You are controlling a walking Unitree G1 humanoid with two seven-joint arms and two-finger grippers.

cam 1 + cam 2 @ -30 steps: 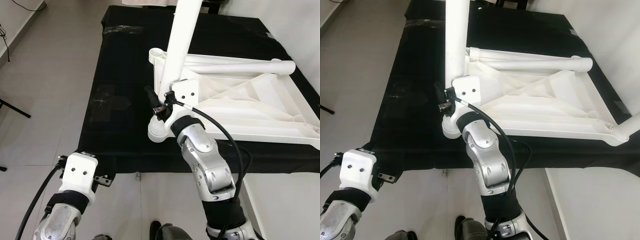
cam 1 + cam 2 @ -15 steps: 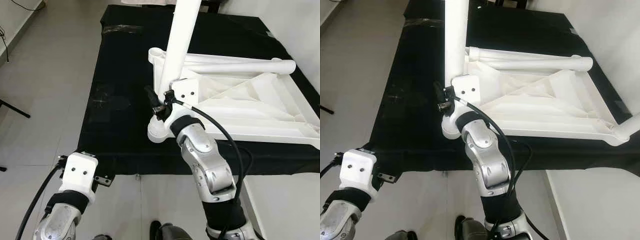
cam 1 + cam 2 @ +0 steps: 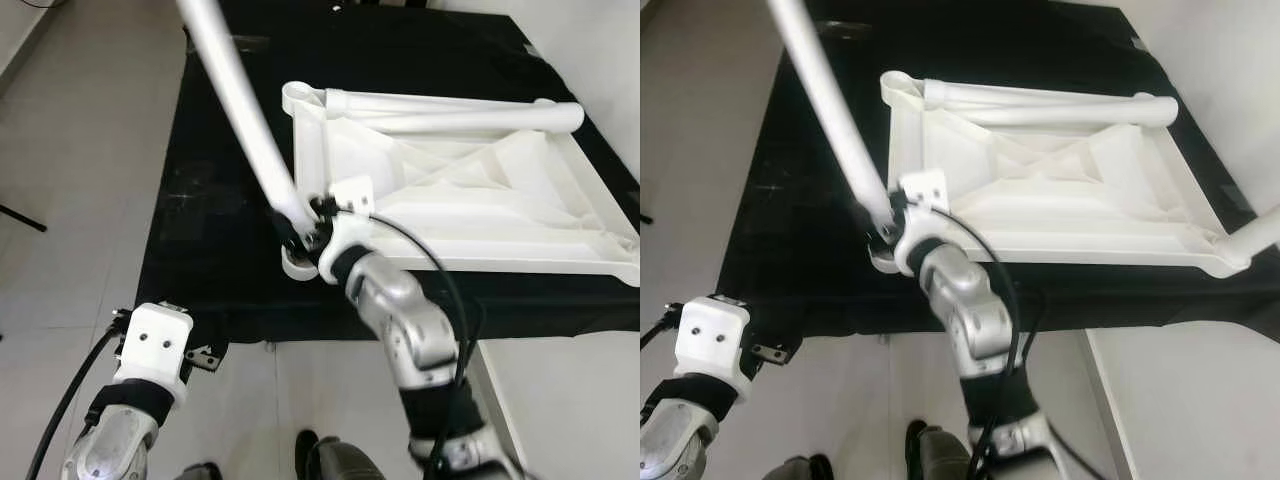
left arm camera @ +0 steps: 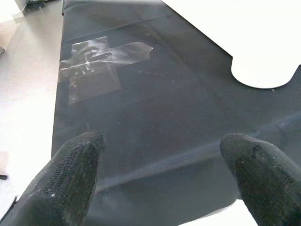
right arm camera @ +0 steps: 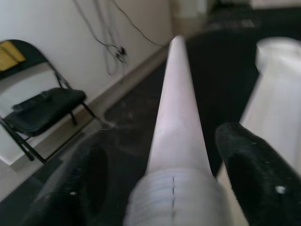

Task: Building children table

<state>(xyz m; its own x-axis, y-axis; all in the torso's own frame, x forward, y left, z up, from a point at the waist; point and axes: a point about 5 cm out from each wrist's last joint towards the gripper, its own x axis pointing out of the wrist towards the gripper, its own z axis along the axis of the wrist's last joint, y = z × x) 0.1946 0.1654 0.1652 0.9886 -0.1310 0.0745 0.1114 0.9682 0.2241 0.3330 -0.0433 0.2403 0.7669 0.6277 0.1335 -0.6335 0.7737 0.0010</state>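
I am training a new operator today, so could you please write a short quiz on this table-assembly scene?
1. True or false: the right gripper is open around the white table leg at its lower end.
2. What lies under the upturned tabletop? A) black cloth B) bare floor C) cardboard
3. Fill in: the left gripper's fingers are ____, with nothing between them.

Key: 1 true. 2 A, the black cloth. 3 open; the left gripper hovers by the cloth's near edge.
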